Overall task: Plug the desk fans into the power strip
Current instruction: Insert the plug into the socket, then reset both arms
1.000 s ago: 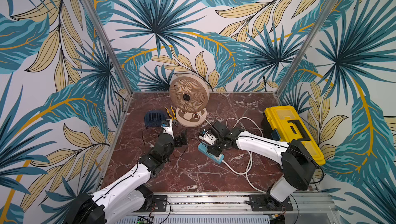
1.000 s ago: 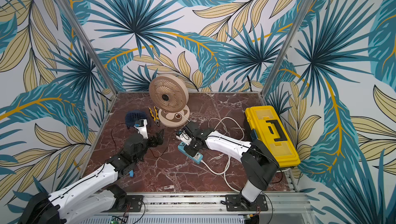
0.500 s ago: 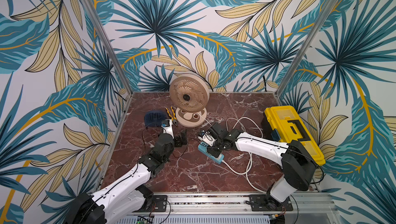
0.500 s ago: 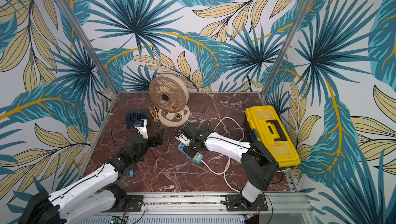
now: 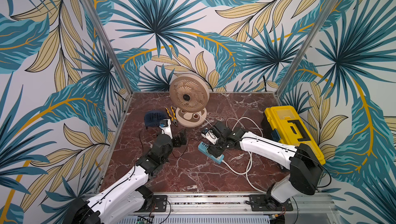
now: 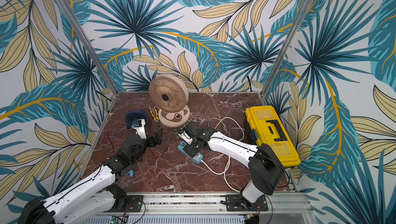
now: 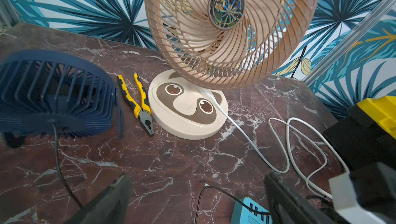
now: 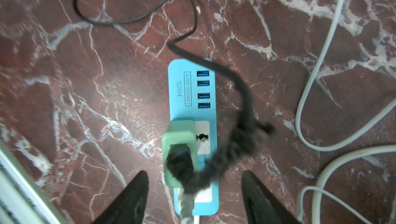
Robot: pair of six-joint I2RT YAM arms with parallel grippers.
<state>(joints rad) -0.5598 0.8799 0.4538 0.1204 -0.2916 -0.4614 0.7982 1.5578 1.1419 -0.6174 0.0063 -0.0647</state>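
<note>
Bright, even light with soft shadows; over the sharp power strip (image 8: pixel 177 109), the black cord (image 8: pixel 244 102) smears with motion blur.

The right arm (image 5: pixel 267 147) stretches its white forearm low toward the power strip (image 5: pixel 202 147), with the wrist bent down above it. The right gripper (image 8: pixel 194 172) points straight down over the strip's socket end, its black fingers (image 8: pixel 128 197) spread well apart on either side of it (neither is touching anything). The left arm (image 5: pixel 128 180) reaches forward on the robot's left of the strip, near it but apart. The left gripper (image 7: pixel 196 182) is held fairly high there, fingers wide apart and empty.
</note>
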